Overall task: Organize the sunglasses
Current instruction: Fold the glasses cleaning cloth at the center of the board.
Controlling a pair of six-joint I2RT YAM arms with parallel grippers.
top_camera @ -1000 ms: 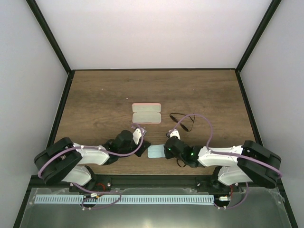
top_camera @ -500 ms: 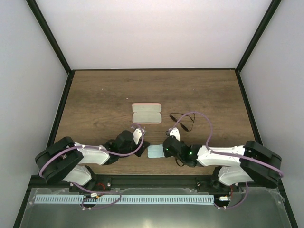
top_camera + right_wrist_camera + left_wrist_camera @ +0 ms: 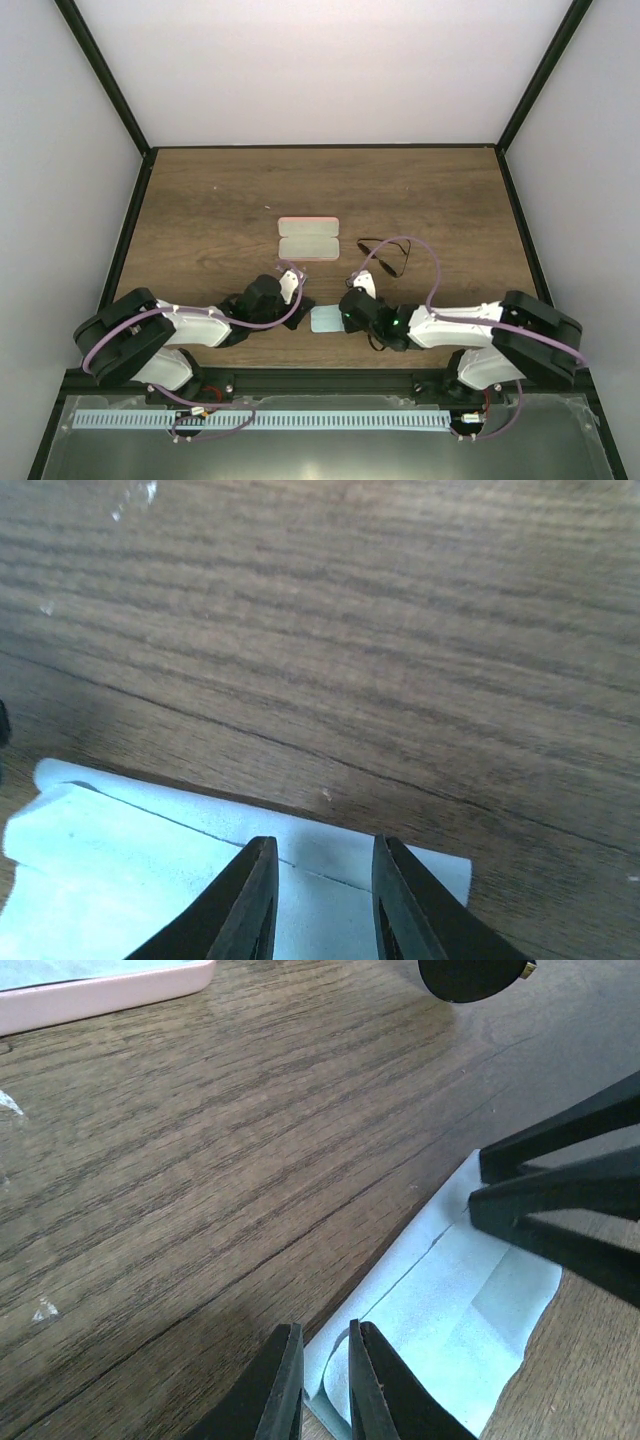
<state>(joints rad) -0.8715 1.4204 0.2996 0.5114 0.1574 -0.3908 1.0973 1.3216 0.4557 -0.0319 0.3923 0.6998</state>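
The light blue cloth (image 3: 327, 319) is taken as the landmark. It lies on the tabletop (image 3: 220, 200) nearest the arm bases, and a fold line is seen across it. At its left edge the left gripper (image 3: 323, 1332) is set low, with its fingers drawn close and only a slim gap left between them. A curled bit of the cloth's edge is seen in that gap, but whether it is truly clamped cannot be told. At the cloth's right edge the right gripper (image 3: 323, 842) is held spread over the hem, and no hold is seen.

Beyond the cloth and slightly to the left, the pink case (image 3: 308, 239) appears to lie open in two halves. Beyond the cloth and to the right, near the case but apart from it, the sunglasses (image 3: 383, 256) rest on the tabletop and are touched by neither gripper.

The step in hand is judged to be the handling of the cloth. It is an early step, since the sunglasses are not yet cased. For the next move, a firm pinch at both edges would be called for. The thin fabric would have to be caught rather than pushed along the wood, and the two arms kept from meeting over so small a piece.
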